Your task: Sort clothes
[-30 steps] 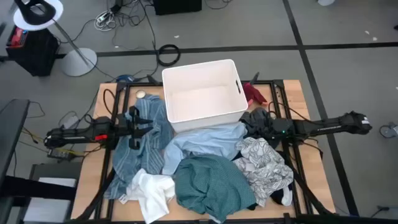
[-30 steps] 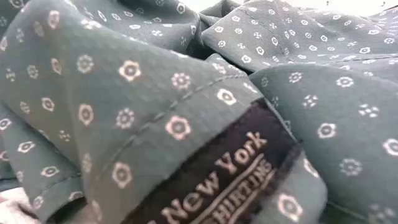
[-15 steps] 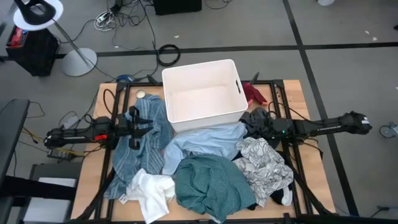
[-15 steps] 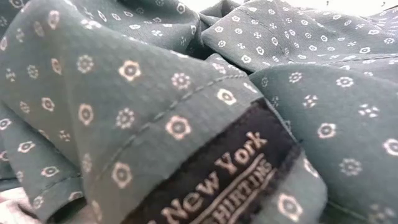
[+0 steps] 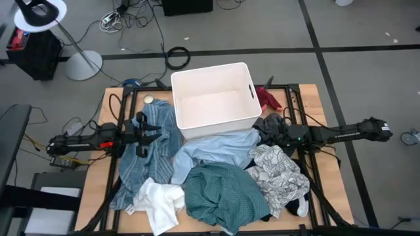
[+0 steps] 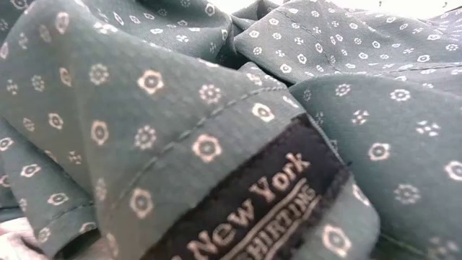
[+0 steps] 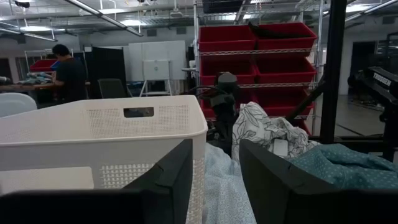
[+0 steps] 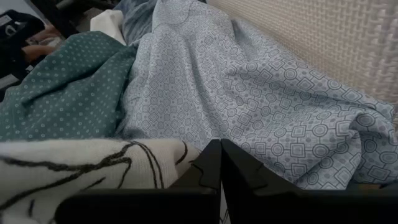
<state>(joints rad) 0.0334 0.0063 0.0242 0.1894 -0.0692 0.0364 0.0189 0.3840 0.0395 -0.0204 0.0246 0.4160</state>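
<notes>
No change against the earlier frames: arms, clothes and bin sit exactly as they did a second ago.

Left gripper: is raised at the table's left side, over the denim-blue garment, pointing toward the centre. Fingers apart, with a clear gap between them and nothing in it. Past them, the left wrist view shows the bin wall and the leaf-print top beyond.

Right gripper: lies low at the right side, on the black garment, pointing toward the centre. Fingers pressed together, holding nothing. Just ahead of them is the light blue shirt, with the teal shirt to one side.

Bin: white, at the back centre of the table, no clothes visible inside.

Clothes, all outside the bin:
- light blue shirt against the bin's front wall, centre
- teal shirt in front of it, at the front edge; it fills the low view, its collar label readable
- leaf-print top right of the teal one
- white garment at front left, touching the denim-blue one
- red garment just right of the bin
- white sock at front right

A person stands far back in the room.
</notes>
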